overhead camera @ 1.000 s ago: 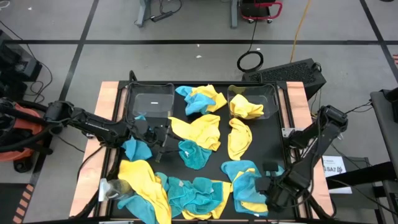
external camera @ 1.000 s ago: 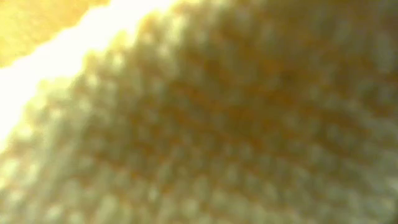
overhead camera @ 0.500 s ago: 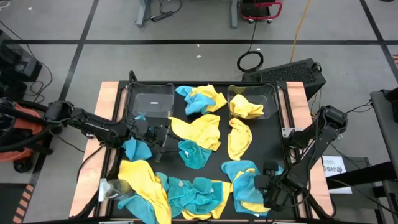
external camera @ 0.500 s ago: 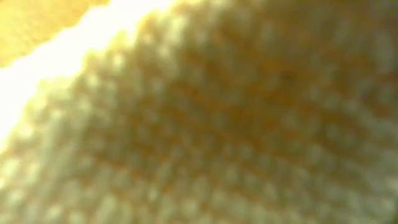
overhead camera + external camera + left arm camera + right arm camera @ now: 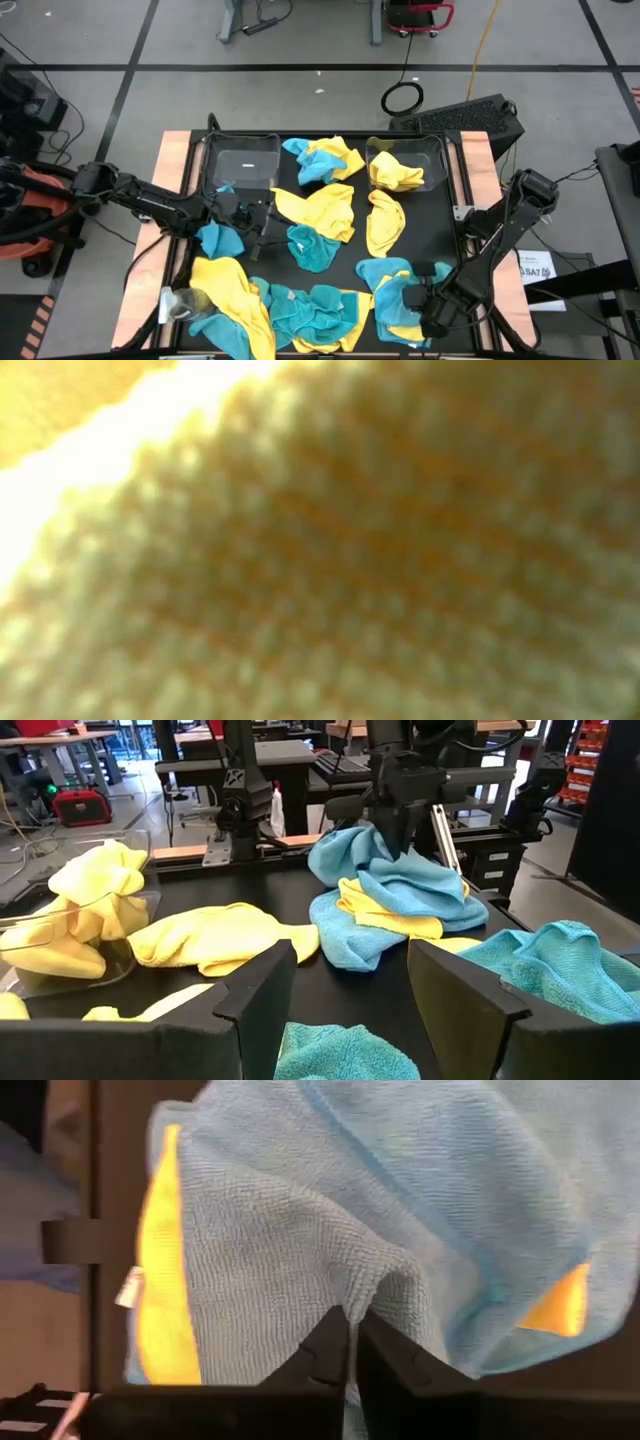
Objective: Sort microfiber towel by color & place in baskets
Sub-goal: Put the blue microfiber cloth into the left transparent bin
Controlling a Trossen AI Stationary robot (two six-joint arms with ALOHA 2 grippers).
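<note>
Since a second ago my right gripper (image 5: 349,1342) has slid further onto the heap and pinched shut on a raised fold of the teal towel (image 5: 400,1210) directly beneath it; soft, light and limp, it should lift best by that bunched ridge

Looking straight down from overhead at the whole tabletop (image 5: 300,235). Pressed against yellow cloth (image 5: 320,560) at table height, seeing nothing else. Wrist views: left facing 3 o'clock across the towel pile (image 5: 400,900) shared with overhead; right close above it.
</note>
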